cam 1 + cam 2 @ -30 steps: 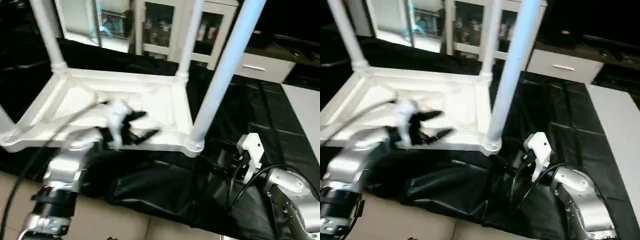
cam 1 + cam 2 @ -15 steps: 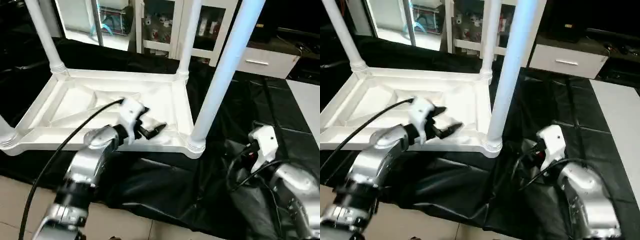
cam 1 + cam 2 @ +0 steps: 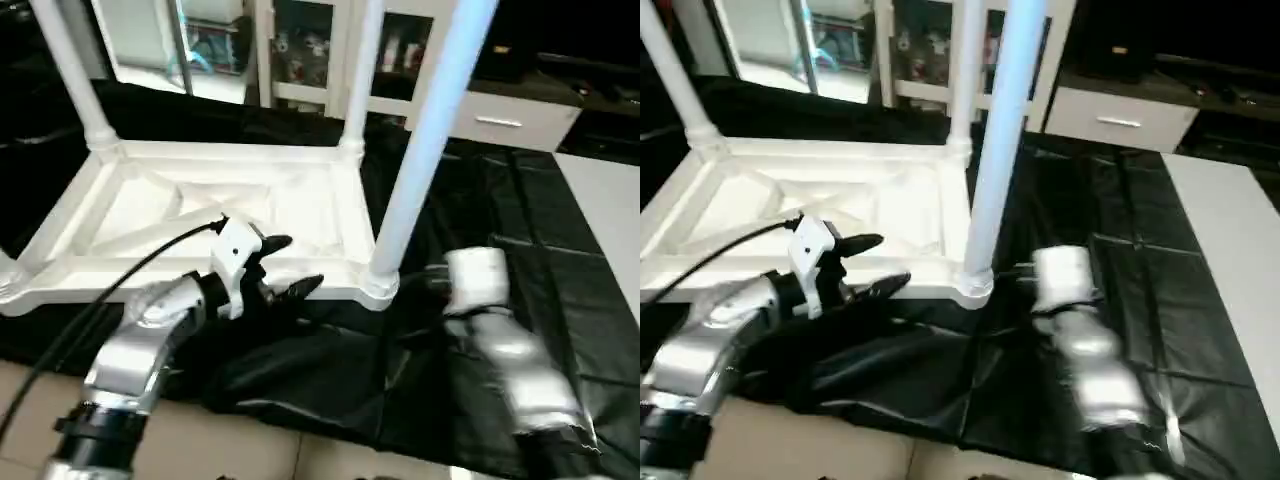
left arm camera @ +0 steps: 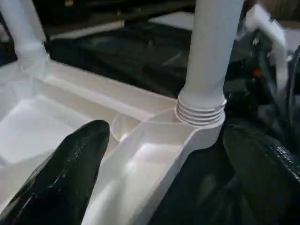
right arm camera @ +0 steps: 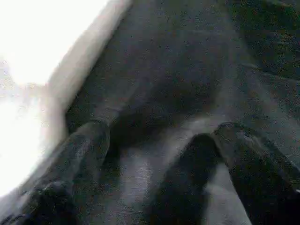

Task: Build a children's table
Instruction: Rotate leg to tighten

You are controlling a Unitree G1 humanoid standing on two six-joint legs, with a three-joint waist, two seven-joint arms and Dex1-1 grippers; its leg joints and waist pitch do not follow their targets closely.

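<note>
- Four white legs stand in the corner sockets of the children's table (image 3: 230, 215), which you see lying upside down on the black-draped tabletop (image 3: 560, 270), ribbed underside up.
- Nearest leg (image 3: 420, 150): it rises from the socket at the corner closest to your two grippers; a ribbed collar rings its foot in the left wrist view.
- Left gripper (image 3: 283, 268): it hangs just beside the table's near rim, short of the nearest leg. Its black fingers (image 4: 70, 173) stand wide apart and hold nothing.
- Right gripper (image 5: 154, 173): it is down at the black cloth, on the far side of the nearest leg from the left gripper. Its fingers stand apart and are empty too.
- Handling, as a judgement: expect moulded plastic, light for its bulk, stiff along the rim and ribs, smooth and rather slippery on the round legs.
- Where to take hold, as a judgement: the raised rim near a corner socket offers your fingers a flat edge to pinch. A leg low down by its collar would also serve; gripped high, it could lever against the socket.
- Stage, as a judgement: assembly looks nearly complete, with turning the table upright left.
</note>
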